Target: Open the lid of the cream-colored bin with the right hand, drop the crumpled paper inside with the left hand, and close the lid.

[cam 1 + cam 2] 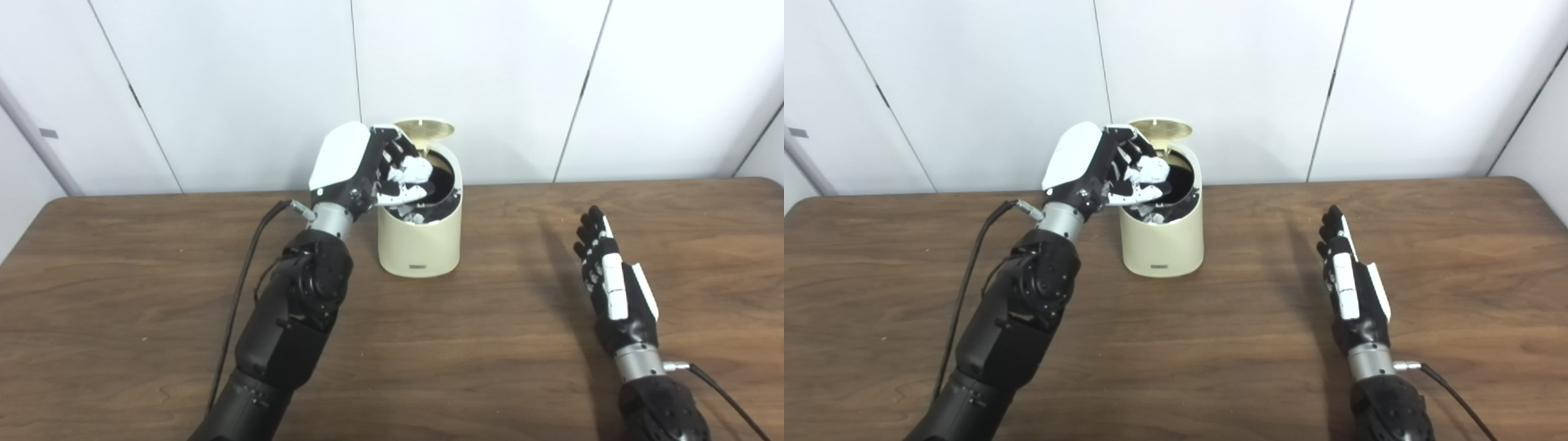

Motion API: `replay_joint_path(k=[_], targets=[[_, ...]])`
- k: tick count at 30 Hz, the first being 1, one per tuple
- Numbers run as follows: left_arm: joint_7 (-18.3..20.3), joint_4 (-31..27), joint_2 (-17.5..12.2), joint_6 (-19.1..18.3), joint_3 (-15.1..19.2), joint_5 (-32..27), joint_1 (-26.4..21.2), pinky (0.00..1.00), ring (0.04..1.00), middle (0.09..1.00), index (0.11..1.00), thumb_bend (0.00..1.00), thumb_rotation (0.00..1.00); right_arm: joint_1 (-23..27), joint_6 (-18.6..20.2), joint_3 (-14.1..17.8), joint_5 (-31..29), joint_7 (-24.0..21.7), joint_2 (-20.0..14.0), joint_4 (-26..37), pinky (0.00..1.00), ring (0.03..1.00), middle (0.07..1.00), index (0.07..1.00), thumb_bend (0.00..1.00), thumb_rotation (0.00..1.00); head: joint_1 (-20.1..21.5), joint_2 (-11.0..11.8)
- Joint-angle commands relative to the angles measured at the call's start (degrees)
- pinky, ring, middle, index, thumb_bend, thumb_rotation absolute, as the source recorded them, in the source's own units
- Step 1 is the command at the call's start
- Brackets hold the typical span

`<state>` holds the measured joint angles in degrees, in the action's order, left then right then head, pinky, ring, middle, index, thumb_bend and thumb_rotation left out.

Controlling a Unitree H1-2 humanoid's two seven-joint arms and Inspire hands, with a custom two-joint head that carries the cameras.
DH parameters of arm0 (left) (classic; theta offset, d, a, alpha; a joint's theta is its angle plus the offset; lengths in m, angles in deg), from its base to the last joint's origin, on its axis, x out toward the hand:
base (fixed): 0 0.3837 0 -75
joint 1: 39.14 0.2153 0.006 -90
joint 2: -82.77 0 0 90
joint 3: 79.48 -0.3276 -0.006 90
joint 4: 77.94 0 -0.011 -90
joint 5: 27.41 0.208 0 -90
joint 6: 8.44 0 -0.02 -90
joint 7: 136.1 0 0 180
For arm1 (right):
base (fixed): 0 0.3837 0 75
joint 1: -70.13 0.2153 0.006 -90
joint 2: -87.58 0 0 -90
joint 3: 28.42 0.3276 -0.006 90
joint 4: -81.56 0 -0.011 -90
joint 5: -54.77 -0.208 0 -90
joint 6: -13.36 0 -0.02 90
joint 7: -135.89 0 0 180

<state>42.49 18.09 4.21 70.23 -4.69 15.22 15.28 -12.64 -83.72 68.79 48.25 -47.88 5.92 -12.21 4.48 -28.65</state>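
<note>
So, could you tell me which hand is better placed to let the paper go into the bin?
Left. The left hand holds the paper right over the bin, lid up; the right hand waits open above the table.

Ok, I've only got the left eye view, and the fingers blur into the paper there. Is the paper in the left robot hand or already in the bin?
Observer: In the right eye view the paper shows as a separate white lump held by the left robot hand, over the opening of the bin.
Operator: Is there room for it to drop?
Observer: Yes, probably. That view shows dark open space to the right of the paper, with the lid raised behind.
Operator: And the right robot hand?
Observer: The right robot hand is open and empty, well clear of the bin, with more bare table showing beyond it.
</note>
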Motion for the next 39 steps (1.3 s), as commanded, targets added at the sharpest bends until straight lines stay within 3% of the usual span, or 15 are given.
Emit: replay_joint_path(k=[1,16,22,28,31,32,34,39], targets=[[-2.3,-0.1,0.7,0.3,0.0,0.9,-3.6,0.30,0.413,0.512,0.520,0.47,0.00,-1.8,-0.7,0.0,-0.5,0.2,0.5,-2.3,1.00,1.000,1.000,1.000,0.56,1.00,0.1,0.1],[-5.7,2.9,1.5,0.4,-1.8,2.9,-4.2,0.29,0.404,0.502,0.525,0.47,0.00,-2.4,-0.3,0.2,-1.1,-0.2,0.4,-1.6,1.00,1.000,1.000,1.000,0.56,1.00,0.2,0.1],[-6.5,3.2,0.4,0.6,-3.3,4.4,-4.0,0.30,0.409,0.522,0.526,0.47,0.00,-2.5,-0.9,0.3,-1.8,-0.5,0.3,-2.1,1.00,1.000,1.000,1.000,0.56,1.00,0.1,0.2],[-5.6,3.0,-0.7,-1.6,-5.5,8.7,-4.1,0.30,0.419,0.548,0.506,0.47,0.00,-2.5,-1.3,0.4,-2.5,-1.0,0.0,-2.5,1.00,1.000,1.000,1.000,0.57,1.00,0.0,0.2],[-3.8,2.4,-1.3,-3.6,-6.5,11.3,-4.1,0.43,0.454,0.534,0.480,0.50,0.00,-2.4,-1.5,0.4,-2.7,-1.2,-0.2,-2.5,1.00,1.000,1.000,1.000,0.57,1.00,0.0,0.2],[-3.3,2.1,-1.4,-4.0,-6.7,11.8,-4.1,0.47,0.528,0.542,0.477,0.50,0.00,-2.4,-1.5,0.3,-2.8,-1.2,-0.2,-2.5,1.00,1.000,1.000,1.000,0.57,1.00,0.0,0.2],[-2.4,1.7,-1.4,-4.7,-6.8,12.3,-4.0,0.50,0.595,0.555,0.472,0.51,0.00,-2.4,-1.4,0.3,-3.0,-1.2,-0.2,-2.4,1.00,1.000,0.999,1.000,0.57,1.00,0.0,0.2],[-1.6,1.4,-1.3,-4.8,-6.8,12.9,-3.7,0.52,0.613,0.556,0.472,0.51,0.00,-2.4,-1.4,0.4,-2.9,-1.0,-0.1,-2.4,1.00,1.000,0.999,1.000,0.57,1.00,0.0,0.4]])
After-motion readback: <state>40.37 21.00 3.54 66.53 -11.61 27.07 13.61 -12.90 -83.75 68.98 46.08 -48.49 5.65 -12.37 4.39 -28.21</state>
